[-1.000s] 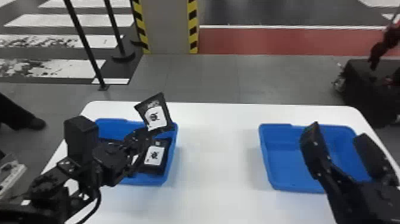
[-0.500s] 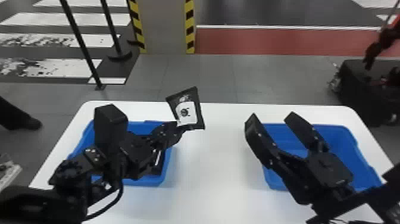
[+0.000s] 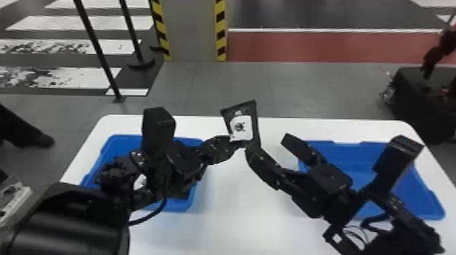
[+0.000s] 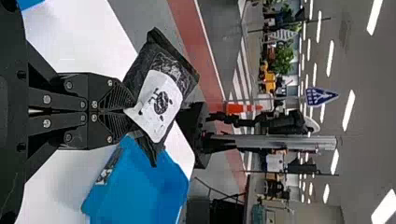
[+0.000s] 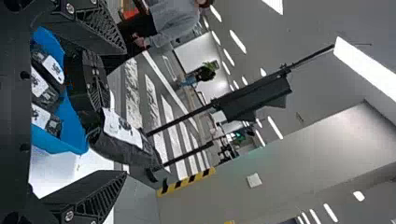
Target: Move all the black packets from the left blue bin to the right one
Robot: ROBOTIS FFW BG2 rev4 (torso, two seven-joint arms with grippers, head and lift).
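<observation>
The left arm comes in from the head view's bottom-left corner and stretches over the left blue bin [image 3: 113, 140], its left gripper [image 3: 236, 143] pointing inward toward the robot's right, above the table [image 3: 230, 220] between the two bins. Its fingers are pinched together on the lower end of a black packet [image 3: 241, 127], which stands up from them, tilted, its top overlapping the table's far edge in the head view. The right arm enters from the bottom-right corner, crossing the near part of the right blue bin [image 3: 359, 149]; its right gripper [image 3: 268, 144] faces inward with fingers spread wide and nothing gripped. One of those fingers is right by the packet's base; whether they touch I cannot tell. White tabletop runs between the bins' facing walls and behind both, up to the far edge. Three more packets [image 5: 49, 70] lie in the left blue bin.
</observation>
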